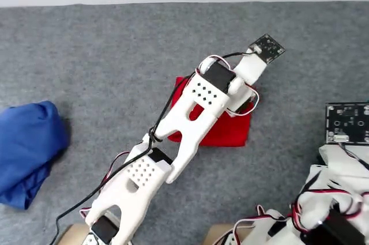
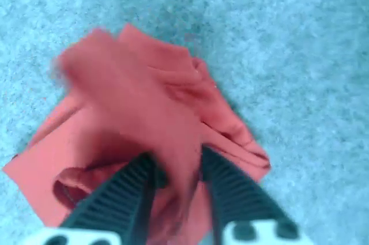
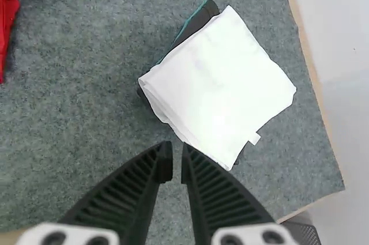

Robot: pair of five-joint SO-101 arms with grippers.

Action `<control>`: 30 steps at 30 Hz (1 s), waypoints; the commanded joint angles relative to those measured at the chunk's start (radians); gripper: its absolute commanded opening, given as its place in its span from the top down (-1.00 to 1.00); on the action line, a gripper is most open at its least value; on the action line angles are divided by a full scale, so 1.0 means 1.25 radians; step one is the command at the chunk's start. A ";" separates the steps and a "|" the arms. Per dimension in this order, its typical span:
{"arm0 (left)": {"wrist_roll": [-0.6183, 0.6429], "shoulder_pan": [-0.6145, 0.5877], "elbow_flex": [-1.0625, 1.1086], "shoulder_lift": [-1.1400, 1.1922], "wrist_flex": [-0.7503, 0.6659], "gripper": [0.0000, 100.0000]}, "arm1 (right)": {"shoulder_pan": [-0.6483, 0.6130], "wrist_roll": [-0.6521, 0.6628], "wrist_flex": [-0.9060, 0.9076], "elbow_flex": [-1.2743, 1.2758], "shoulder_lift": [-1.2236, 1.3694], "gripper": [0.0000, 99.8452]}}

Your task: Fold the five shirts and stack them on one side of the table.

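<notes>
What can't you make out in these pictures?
The red shirt: high view, the left arm covers most of it; left wrist view, its raised fold is blurred.
The pile under the white shirt: right wrist view, the white shirt hides how many lie there.
The blue shirt: high view, cut off by the picture's edge.
</notes>
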 commanded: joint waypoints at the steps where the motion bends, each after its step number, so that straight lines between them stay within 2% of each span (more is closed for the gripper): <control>1: -0.016 0.001 -0.084 -0.006 0.045 0.60 | 0.008 -0.007 0.026 -0.031 -0.002 0.91; 7: -0.017 -0.058 -0.083 -0.059 0.045 0.60 | 0.008 -0.007 0.026 -0.031 -0.002 0.91; 13: -0.012 -0.184 -0.080 -0.141 0.045 0.61 | 0.006 -0.007 0.023 -0.029 0.006 0.91; 16: -0.012 -0.261 -0.080 -0.193 0.045 0.70 | 0.004 -0.009 -0.003 0.005 0.007 0.91; 20: -0.014 -0.354 -0.063 -0.280 0.047 0.92 | 0.004 -0.017 -0.062 0.083 0.007 0.91; 24: -0.016 -0.444 0.039 -0.443 0.047 0.97 | -0.008 -0.044 -0.104 0.106 0.035 0.91; 28: -0.044 -0.527 0.219 -0.663 0.047 0.97 | -0.087 -0.056 -0.099 0.081 0.133 0.91; 30: -0.075 -0.568 0.323 -0.777 0.045 0.97 | -0.132 -0.098 -0.099 0.048 0.185 0.91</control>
